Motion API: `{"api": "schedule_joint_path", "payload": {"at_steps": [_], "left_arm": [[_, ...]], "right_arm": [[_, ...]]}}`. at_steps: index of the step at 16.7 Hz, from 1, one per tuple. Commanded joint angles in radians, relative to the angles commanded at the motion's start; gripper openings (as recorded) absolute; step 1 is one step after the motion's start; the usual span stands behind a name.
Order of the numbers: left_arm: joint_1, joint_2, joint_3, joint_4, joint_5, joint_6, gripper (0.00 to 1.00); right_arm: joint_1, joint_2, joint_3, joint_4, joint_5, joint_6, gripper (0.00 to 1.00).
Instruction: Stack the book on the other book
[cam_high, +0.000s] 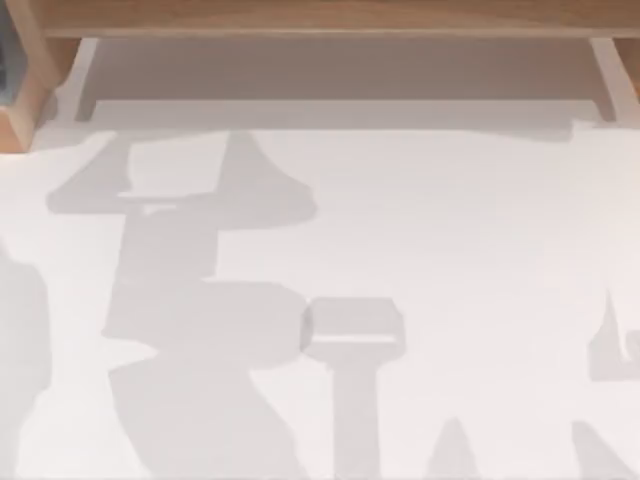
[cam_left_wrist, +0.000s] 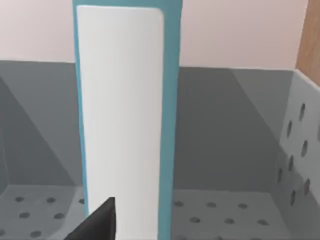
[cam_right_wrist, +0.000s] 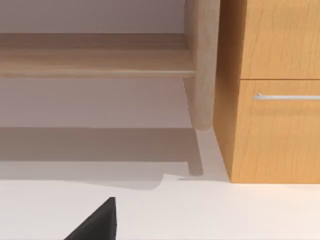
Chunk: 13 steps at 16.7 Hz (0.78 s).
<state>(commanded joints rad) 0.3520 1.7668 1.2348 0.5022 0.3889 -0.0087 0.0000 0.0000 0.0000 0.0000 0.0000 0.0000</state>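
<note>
**A:** Books first: how many do you count?

**B:** One. A book (cam_left_wrist: 125, 120) with a teal cover and white page edges stands upright in the left wrist view, inside a grey perforated bin (cam_left_wrist: 235, 150), directly ahead of the left gripper's dark fingertip (cam_left_wrist: 97, 222). A wooden panel (cam_left_wrist: 309, 35) rises at the bin's far corner.

**A:** Are those fingers spread or pressed together?

**B:** Cannot tell. One dark tip shows, and the same goes for the right gripper's fingertip (cam_right_wrist: 97, 222).

**A:** What lies ahead of the right one?

**B:** Bare white table (cam_right_wrist: 210, 210), then a wooden shelf (cam_right_wrist: 95, 60) on a rounded post (cam_right_wrist: 202, 65), and a wooden cabinet (cam_right_wrist: 275, 100) with one drawer handle (cam_right_wrist: 285, 96).

**A:** And from above?

**B:** White tabletop (cam_high: 450, 220) crossed by grey arm shadows, with the shelf's wooden edge (cam_high: 320, 18) along the far side. The wrist views give the bin, book and cabinet face; the top view gives the open surface.

**A:** Room to move?

**B:** Broad open table between the shelf edge and the near side. Inside the bin, walls stand behind the book and to either side.
</note>
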Motion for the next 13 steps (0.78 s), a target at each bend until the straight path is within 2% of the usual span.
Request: {"api": "schedule_joint_path", "payload": {"at_steps": [5, 13], "left_arm": [[0.048, 0.236, 0.175, 0.077, 0.051, 0.009, 1.0], [0.046, 0.264, 0.202, 0.079, 0.051, 0.01, 1.0]], "right_arm": [[0.0, 0.0, 0.0, 0.0, 0.0, 0.0, 1.0], [0.0, 0.0, 0.0, 0.0, 0.0, 0.0, 1.0]]}}
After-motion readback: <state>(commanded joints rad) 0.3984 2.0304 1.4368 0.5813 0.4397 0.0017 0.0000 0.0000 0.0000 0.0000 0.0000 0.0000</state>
